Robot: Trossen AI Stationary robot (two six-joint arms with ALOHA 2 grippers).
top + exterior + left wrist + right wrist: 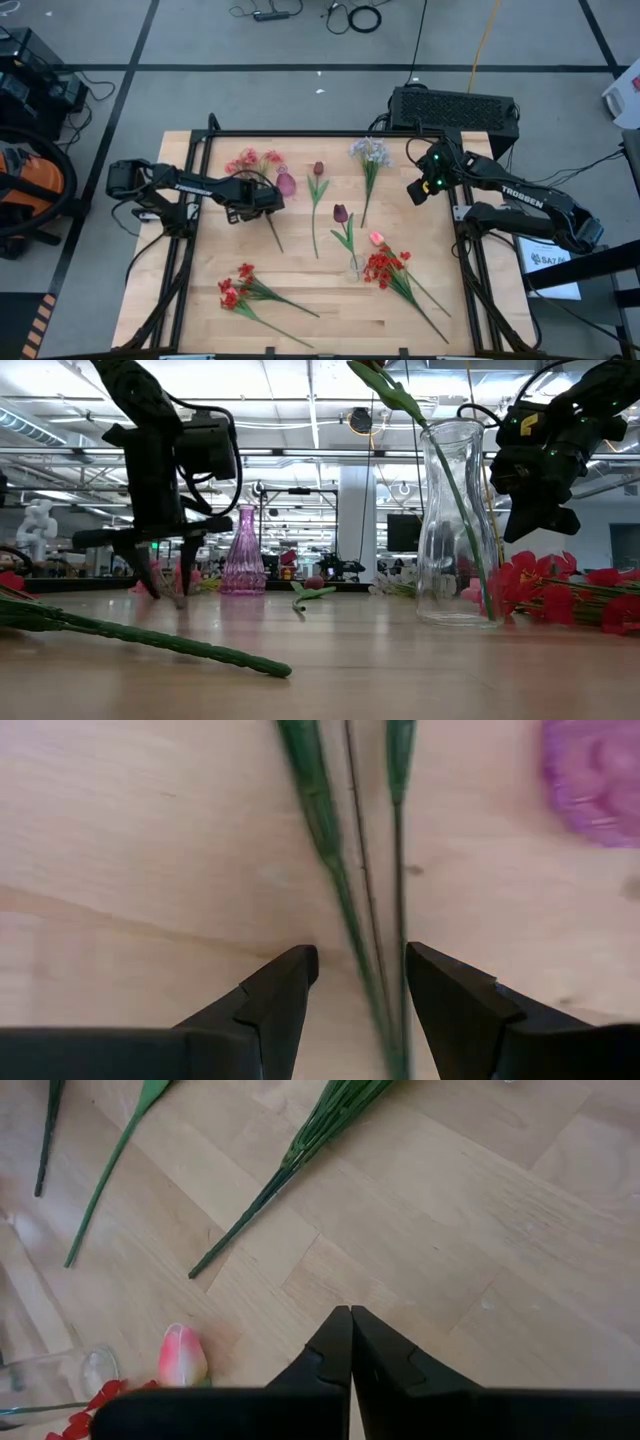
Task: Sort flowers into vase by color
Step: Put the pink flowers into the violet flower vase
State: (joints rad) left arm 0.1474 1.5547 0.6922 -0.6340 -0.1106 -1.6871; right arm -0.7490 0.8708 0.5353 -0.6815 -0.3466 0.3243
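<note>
Flowers [315, 205] lie scattered on the table [330, 310]; one tulip [341, 214] stands in the clear vase [455, 525]. Left gripper [360, 982], fingers spread, straddles the pink spray's stems [345, 880], seemingly to grasp them. Right gripper [351, 1330] waits clenched, empty.

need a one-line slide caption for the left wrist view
Open left gripper straddles thin green flower stems on the wooden table, pink vase at the frame's edge.
</note>
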